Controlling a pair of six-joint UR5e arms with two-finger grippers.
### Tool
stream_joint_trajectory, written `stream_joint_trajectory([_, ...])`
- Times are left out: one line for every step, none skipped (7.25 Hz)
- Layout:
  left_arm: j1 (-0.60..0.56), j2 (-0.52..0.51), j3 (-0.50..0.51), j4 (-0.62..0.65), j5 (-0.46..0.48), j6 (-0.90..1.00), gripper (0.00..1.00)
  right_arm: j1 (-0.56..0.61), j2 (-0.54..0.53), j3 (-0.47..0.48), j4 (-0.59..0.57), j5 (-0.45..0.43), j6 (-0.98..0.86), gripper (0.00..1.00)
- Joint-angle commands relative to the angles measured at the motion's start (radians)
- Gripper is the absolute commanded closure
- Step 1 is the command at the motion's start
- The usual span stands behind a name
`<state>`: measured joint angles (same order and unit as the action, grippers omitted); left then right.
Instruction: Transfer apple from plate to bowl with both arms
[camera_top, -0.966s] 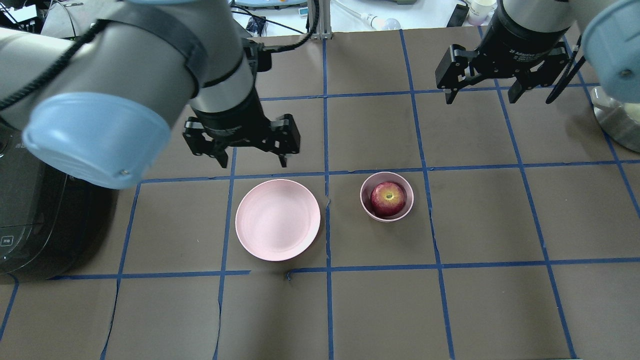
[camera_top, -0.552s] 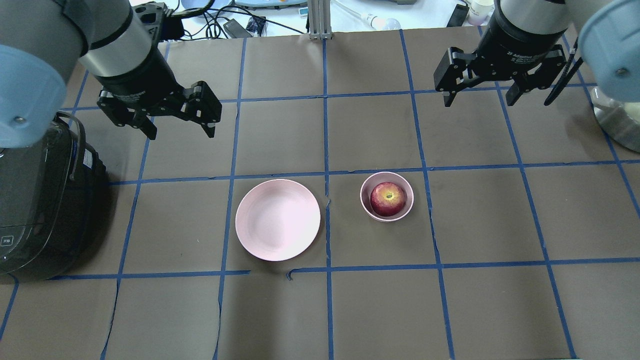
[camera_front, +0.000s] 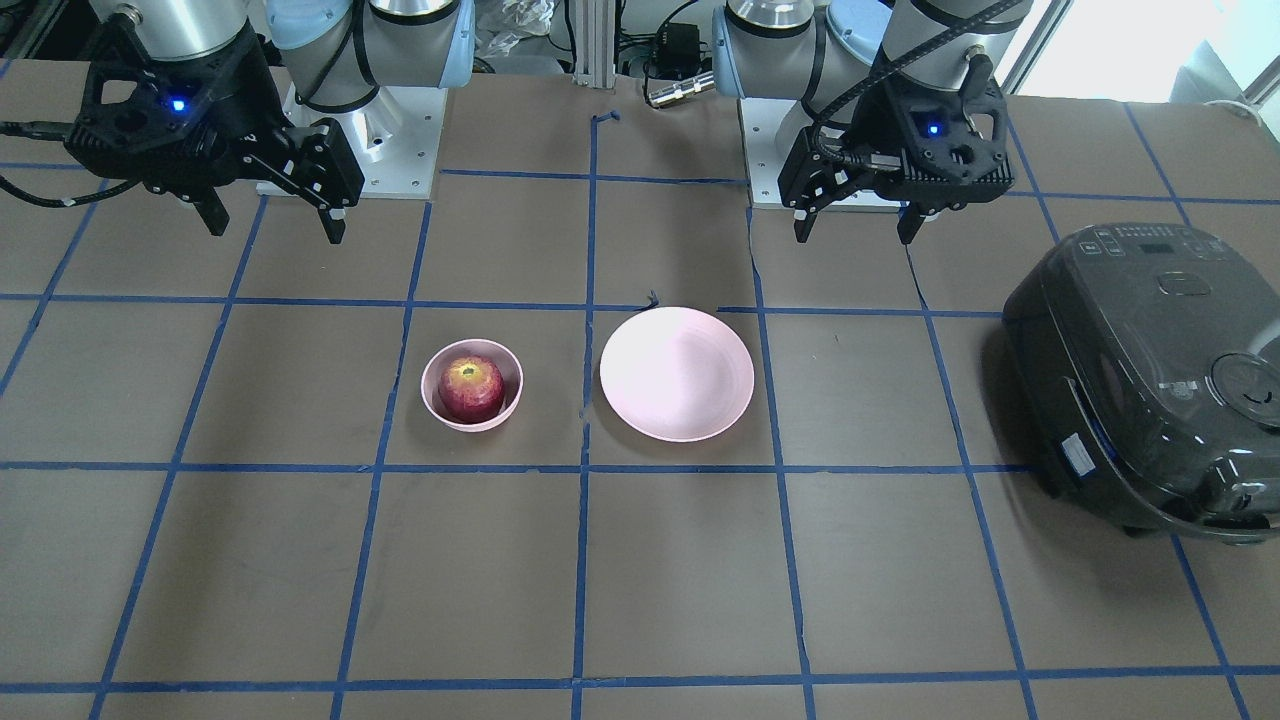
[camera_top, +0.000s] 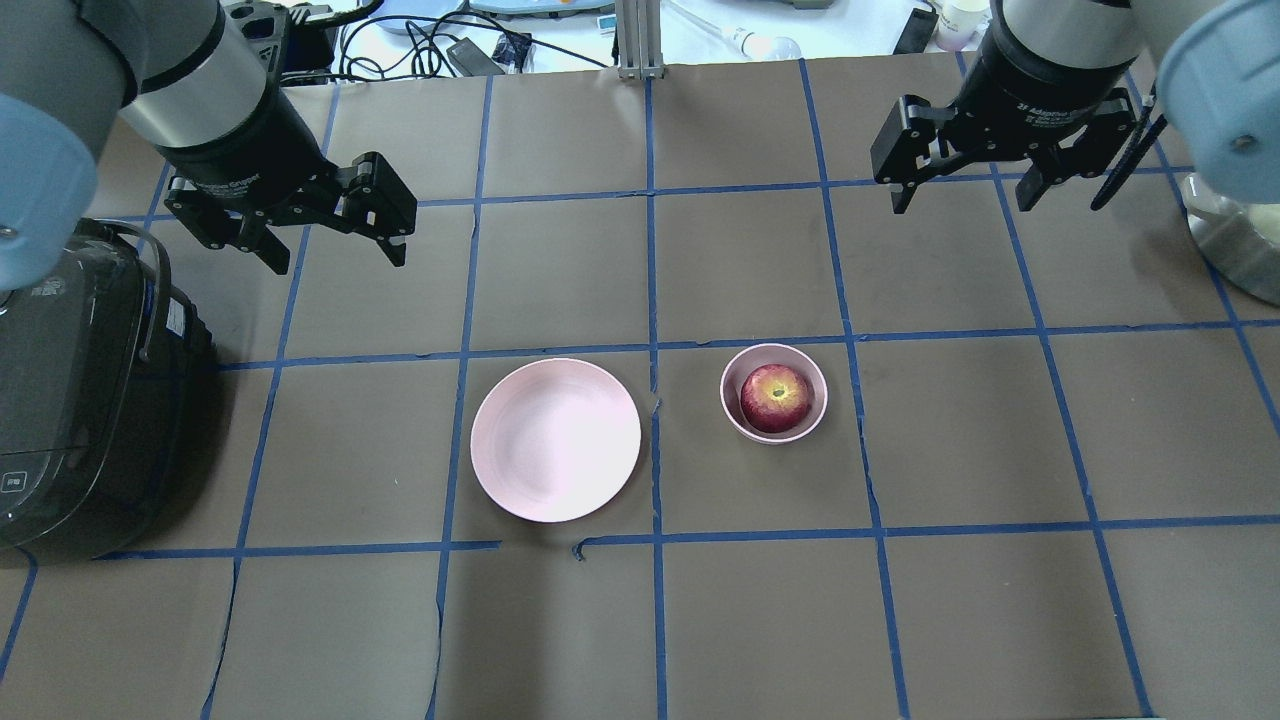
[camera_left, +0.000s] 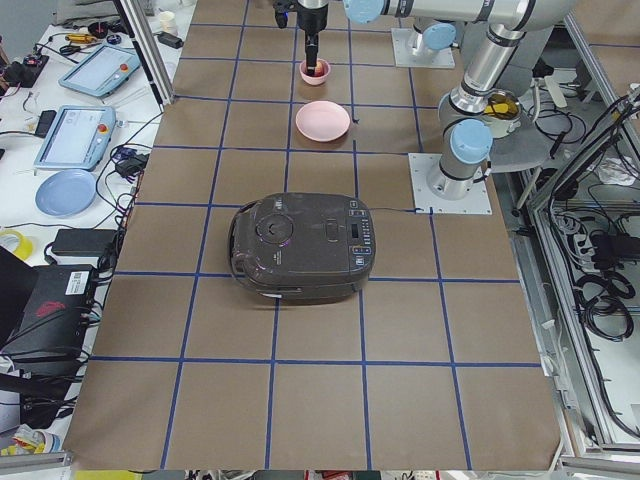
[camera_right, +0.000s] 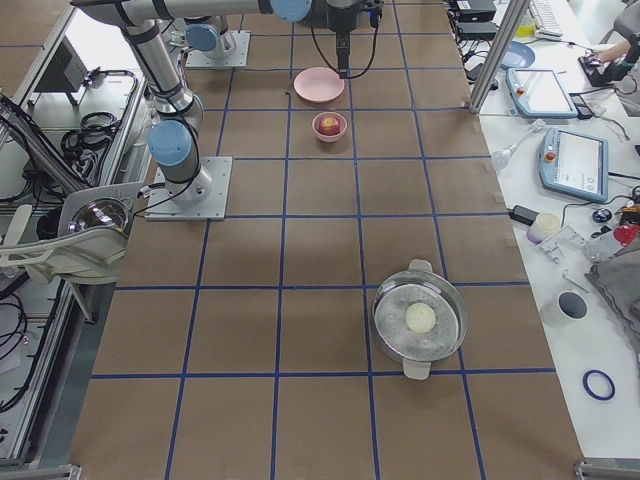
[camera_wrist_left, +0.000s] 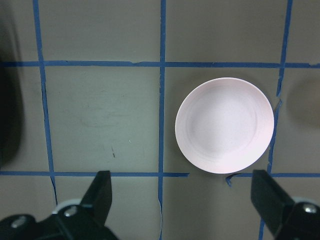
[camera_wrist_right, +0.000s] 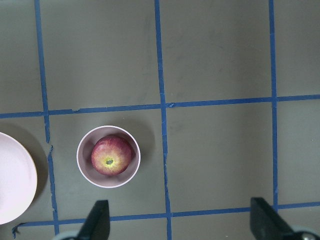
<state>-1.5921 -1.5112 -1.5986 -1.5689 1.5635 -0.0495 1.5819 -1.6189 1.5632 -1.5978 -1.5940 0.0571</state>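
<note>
one left end effector farther aside

We read this as a robotics lab, not a home. Two industrial arms, the left arm & the right arm, are bolted via metal base plates onto a big table covered w/ brown paper and a blue tape grid. Side benches carry touchscreen control tablets, cables, misc. gear. Aluminium frame posts edge the rig. Kitchen items, e.g. a black rice cooker and a steel pot, sit on the paper.
</note>
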Motion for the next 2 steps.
stream_joint_trajectory([0.001, 0.000, 0.006, 0.000, 0.000, 0.005, 0.00, 0.000, 0.001, -0.002, -0.001, 0.005, 0.000, 0.00])
stream_joint_trajectory([0.001, 0.000, 0.005, 0.000, 0.001, 0.005, 0.00, 0.001, 0.001, -0.002, 0.001, -0.001, 0.000, 0.00])
